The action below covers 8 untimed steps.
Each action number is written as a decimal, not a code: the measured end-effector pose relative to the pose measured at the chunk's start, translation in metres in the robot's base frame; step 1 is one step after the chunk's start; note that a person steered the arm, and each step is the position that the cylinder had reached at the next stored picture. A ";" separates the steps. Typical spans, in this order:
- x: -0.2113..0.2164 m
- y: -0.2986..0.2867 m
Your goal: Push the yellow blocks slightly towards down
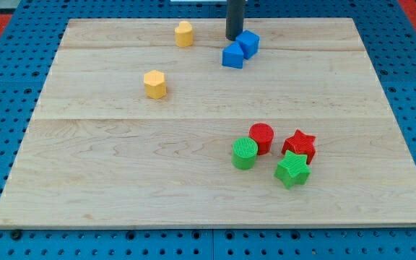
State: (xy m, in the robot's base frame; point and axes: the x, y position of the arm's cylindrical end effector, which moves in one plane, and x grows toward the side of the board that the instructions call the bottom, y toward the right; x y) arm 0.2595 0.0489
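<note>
Two yellow blocks lie on the wooden board. One yellow heart-shaped block sits near the view's top, left of centre. The other yellow block, a hexagonal one, sits lower and further left. My tip is a dark rod at the view's top centre. It stands to the right of the upper yellow block, apart from it, and right beside the two blue blocks.
Two blue blocks touch each other just right of and below my tip. At the lower right sit a red cylinder, a green cylinder, a red star and a green star.
</note>
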 end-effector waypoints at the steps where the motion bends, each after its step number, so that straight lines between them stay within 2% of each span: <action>1: 0.003 -0.004; 2: -0.047 -0.005; 3: -0.065 -0.061; 4: -0.035 -0.126; 5: 0.009 -0.140; 7: -0.026 -0.132; 8: -0.003 -0.127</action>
State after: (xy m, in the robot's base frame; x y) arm 0.2566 -0.0780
